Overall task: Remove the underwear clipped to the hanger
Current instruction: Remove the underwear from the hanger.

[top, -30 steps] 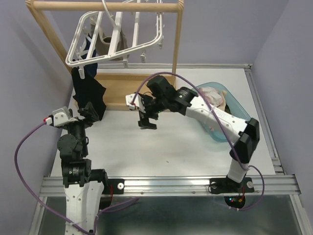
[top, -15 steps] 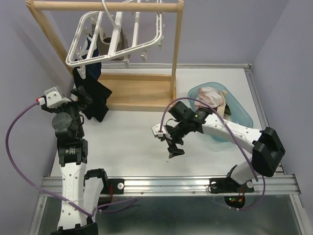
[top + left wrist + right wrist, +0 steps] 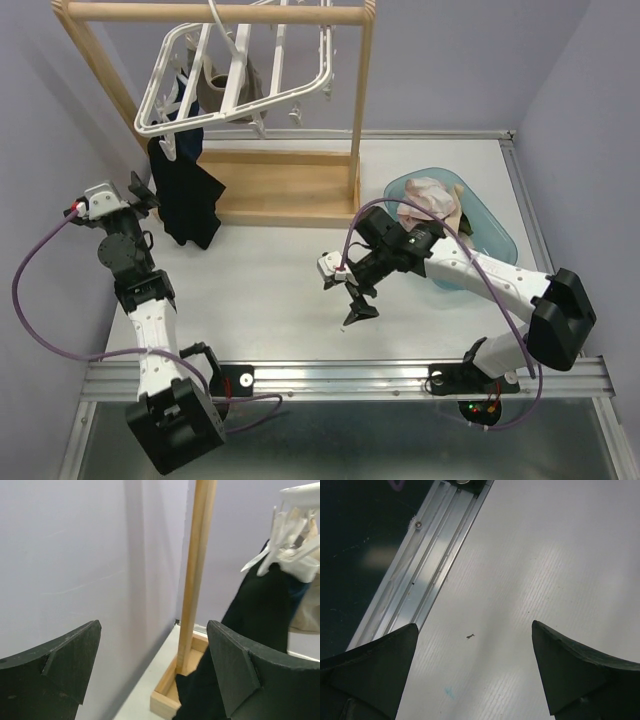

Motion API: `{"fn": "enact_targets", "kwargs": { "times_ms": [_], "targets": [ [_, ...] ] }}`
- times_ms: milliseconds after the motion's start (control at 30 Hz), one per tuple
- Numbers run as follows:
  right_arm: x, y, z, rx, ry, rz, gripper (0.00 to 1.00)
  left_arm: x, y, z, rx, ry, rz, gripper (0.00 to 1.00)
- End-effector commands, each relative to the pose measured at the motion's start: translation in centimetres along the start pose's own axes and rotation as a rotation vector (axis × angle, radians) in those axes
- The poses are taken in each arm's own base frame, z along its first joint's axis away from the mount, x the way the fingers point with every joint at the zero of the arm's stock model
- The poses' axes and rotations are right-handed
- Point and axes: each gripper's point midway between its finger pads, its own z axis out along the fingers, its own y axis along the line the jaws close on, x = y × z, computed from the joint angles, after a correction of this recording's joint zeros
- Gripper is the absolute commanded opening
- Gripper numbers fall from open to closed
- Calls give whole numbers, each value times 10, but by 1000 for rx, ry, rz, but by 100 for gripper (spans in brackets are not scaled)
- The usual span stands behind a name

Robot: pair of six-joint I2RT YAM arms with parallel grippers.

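The white hanger (image 3: 240,75) hangs tilted from the wooden rail. A black underwear (image 3: 187,195) dangles from a clip at its left corner, and a grey-cream piece (image 3: 215,90) and a navy one (image 3: 181,95) hang under the frame. My left gripper (image 3: 143,192) is open just left of the black cloth. In the left wrist view its open jaws (image 3: 152,665) frame the wooden post (image 3: 197,575), with the black underwear (image 3: 260,610) and a white clip (image 3: 282,535) to the right. The right gripper (image 3: 356,302) is open and empty low over the table (image 3: 475,670).
The wooden rail stand (image 3: 285,185) fills the back left, close to the left wall. A blue basin (image 3: 497,236) at the right holds pink and cream underwear (image 3: 430,195). The aluminium rail (image 3: 420,575) runs along the table's near edge.
The left gripper has drawn back leftward from the black cloth's lower part toward the wall. The right arm has swung from beside the stand down to the table's front middle.
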Motion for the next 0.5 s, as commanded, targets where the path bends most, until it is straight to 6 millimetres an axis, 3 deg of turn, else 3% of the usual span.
{"fn": "enact_targets", "kwargs": {
  "times_ms": [0, 133, 333, 467],
  "targets": [
    [-15, 2, -10, 33, -52, -96, 100, -42, -29, 2, 210, -252, 25, 99],
    [-18, 4, -12, 37, -65, -114, 100, -28, -52, 0, 364, -292, 119, 97],
    [-19, 6, -13, 39, -70, -135, 100, -46, -63, 6, 431, -370, 200, 97],
    [-18, 6, -13, 42, -67, -143, 100, -50, -76, 11, 506, -393, 212, 91]
  ]
}}
